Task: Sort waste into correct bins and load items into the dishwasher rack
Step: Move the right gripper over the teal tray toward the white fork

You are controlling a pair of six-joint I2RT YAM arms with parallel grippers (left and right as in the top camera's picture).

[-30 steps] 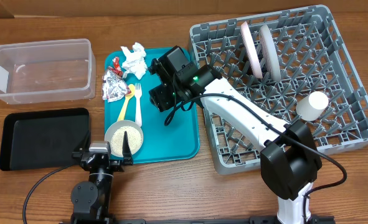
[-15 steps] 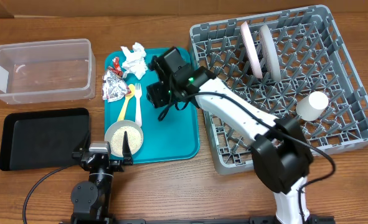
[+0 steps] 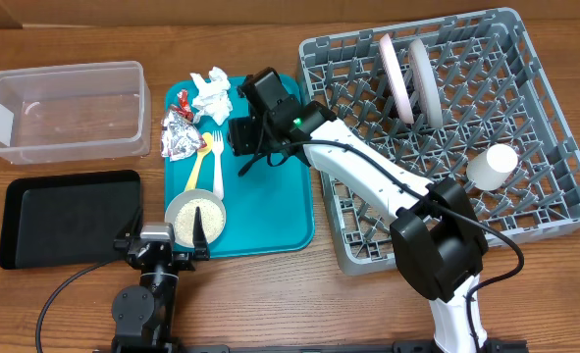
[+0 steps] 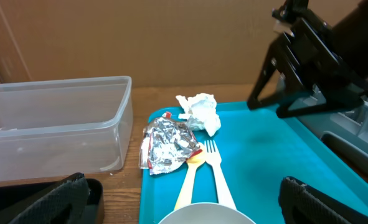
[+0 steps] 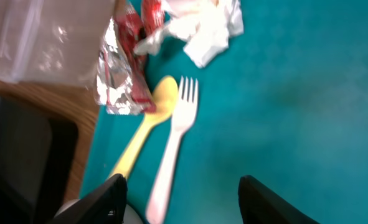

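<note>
The right gripper (image 5: 182, 186) hangs over the teal tray (image 3: 275, 201) with its jaws spread wide and empty. The white fork (image 5: 173, 146) lies below the gap, and the yellow spoon (image 5: 140, 134) lies just beside it toward the tray's left edge, its head touching the foil wrapper (image 5: 118, 84). Right of the fork the tray is bare up to the edge beside the rack (image 3: 540, 211), while the left gripper (image 4: 184, 208) sits wide open and empty at the tray's near edge by the bowl of grains (image 3: 194, 216).

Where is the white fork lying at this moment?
In the overhead view, the fork lies on the left part of the teal tray, just right of the spoon, between the napkin above and the bowl below.
</note>
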